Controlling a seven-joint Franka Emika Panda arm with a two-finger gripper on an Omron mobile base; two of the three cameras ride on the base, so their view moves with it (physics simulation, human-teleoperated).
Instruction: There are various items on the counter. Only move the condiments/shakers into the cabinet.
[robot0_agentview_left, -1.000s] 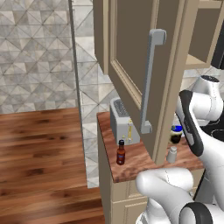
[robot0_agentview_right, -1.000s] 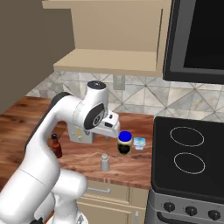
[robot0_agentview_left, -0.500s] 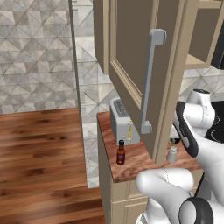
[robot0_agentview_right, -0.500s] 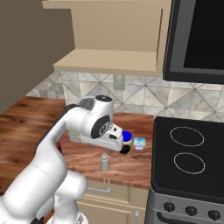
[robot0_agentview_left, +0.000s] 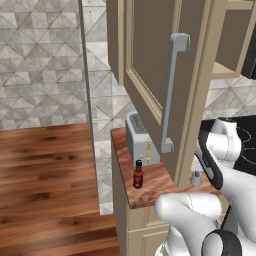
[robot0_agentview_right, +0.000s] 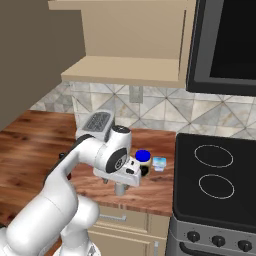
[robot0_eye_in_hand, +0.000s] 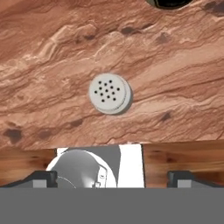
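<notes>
Looking straight down in the hand view, I see the pale grey shaker (robot0_eye_in_hand: 109, 93) from above, its round top dotted with holes, upright on the counter (robot0_eye_in_hand: 175, 65). My gripper (robot0_eye_in_hand: 111, 177) hangs over it, open, with nothing between its fingers. From the right base view the gripper (robot0_agentview_right: 122, 180) sits just above the shaker (robot0_agentview_right: 120, 190) near the counter's front edge. The dark red bottle (robot0_agentview_left: 138, 175) stands alone at the counter's left front corner, and the shaker (robot0_agentview_left: 196, 178) is further right. The cabinet door (robot0_agentview_left: 155, 75) with its grey bar handle (robot0_agentview_left: 172, 90) stands open above.
A silver toaster (robot0_agentview_right: 97, 124) sits at the back of the counter. The blue-lidded jar (robot0_agentview_right: 143, 159) and a small pale blue thing (robot0_agentview_right: 159, 163) stand just behind the hand. A black stove (robot0_agentview_right: 215, 170) borders the counter on the right. The open cabinet shelf (robot0_agentview_right: 125, 72) is overhead.
The hand has swung down and forward from beside the jar to a spot over the shaker. The jaws stayed open. Nothing on the counter moved.
</notes>
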